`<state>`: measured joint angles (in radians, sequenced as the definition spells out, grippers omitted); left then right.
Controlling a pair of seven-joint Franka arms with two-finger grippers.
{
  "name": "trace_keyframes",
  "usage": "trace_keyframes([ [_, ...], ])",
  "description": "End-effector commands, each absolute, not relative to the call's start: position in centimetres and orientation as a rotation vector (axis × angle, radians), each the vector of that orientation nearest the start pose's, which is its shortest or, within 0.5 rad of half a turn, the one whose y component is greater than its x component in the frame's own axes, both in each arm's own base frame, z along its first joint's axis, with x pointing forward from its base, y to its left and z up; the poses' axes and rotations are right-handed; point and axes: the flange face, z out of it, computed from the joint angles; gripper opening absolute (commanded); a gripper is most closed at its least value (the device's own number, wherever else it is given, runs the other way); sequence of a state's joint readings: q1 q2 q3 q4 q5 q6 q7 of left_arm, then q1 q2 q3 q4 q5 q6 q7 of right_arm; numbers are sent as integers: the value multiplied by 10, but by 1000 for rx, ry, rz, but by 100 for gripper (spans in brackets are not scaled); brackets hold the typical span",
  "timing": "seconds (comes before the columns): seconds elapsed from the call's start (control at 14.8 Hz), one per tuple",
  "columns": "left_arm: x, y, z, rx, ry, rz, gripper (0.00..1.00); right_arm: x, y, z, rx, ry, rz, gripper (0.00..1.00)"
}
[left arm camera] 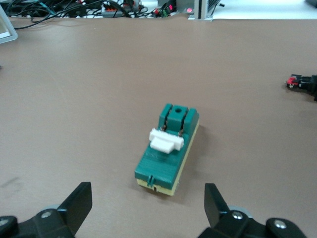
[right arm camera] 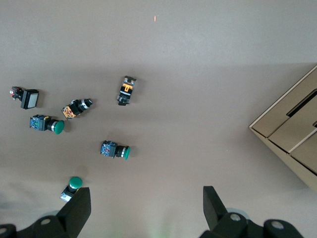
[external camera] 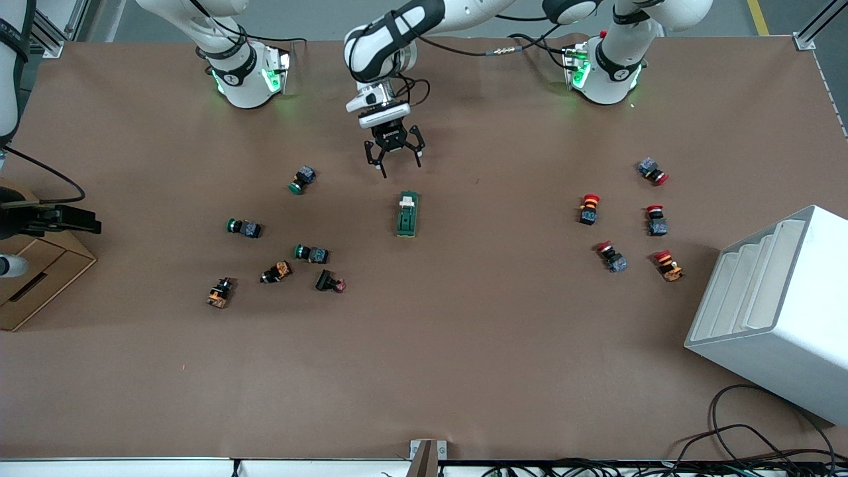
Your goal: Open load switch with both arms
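Table: a wide brown table [external camera: 464,344] carries everything, with both my bases along the edge farthest from the front camera.
Load switch: the load switch [external camera: 407,214] lies flat near the middle of the table, dark green, its white toggle [left arm camera: 166,140] on top toward the end that faces my bases.
Left gripper: my left gripper [external camera: 393,161] hangs over bare table just beside the switch's toggle end, fingers [left arm camera: 79,201] spread wide, touching nothing.
Right gripper: my right gripper [right arm camera: 146,208] is up over the green buttons at the right arm's end of the table, fingers [right arm camera: 77,208] also wide apart and empty; that arm waits.
Green-capped buttons: three green-capped buttons [external camera: 244,228] lie scattered toward the right arm's end, with a few black and orange parts [external camera: 220,292] nearer the front camera.
Red-capped buttons: a loose cluster of red-capped buttons [external camera: 589,209] sits toward the left arm's end.
White rack: a white stepped rack [external camera: 772,311] stands at the left arm's end.
Cardboard box: a cardboard box [external camera: 36,278] sits at the right arm's end.
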<state>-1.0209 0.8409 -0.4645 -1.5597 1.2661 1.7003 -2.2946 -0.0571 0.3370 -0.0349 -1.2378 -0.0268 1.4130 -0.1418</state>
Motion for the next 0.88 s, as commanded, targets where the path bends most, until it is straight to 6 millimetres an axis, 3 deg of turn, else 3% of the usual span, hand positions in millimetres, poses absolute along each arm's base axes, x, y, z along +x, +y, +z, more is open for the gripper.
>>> trace_keyframes([
  [0.0, 220, -642, 251, -2667, -363, -1095, 100, 625, -61, 592, -3150, -86, 228, 100],
  [0.14, 240, -639, 307, -2714, -381, -940, 100, 619, -50, 591, -3130, -106, 301, 100],
  [0.34, 285, -611, 398, -2794, -400, -733, 100, 602, -41, 598, -3103, -117, 422, 100],
  [0.61, 346, -553, 496, -2904, -421, -523, 100, 591, -43, 616, -3085, -14, 378, 100],
  [0.81, 403, -496, 559, -2993, -443, -374, 100, 585, -40, 629, -3093, -10, 345, 100],
])
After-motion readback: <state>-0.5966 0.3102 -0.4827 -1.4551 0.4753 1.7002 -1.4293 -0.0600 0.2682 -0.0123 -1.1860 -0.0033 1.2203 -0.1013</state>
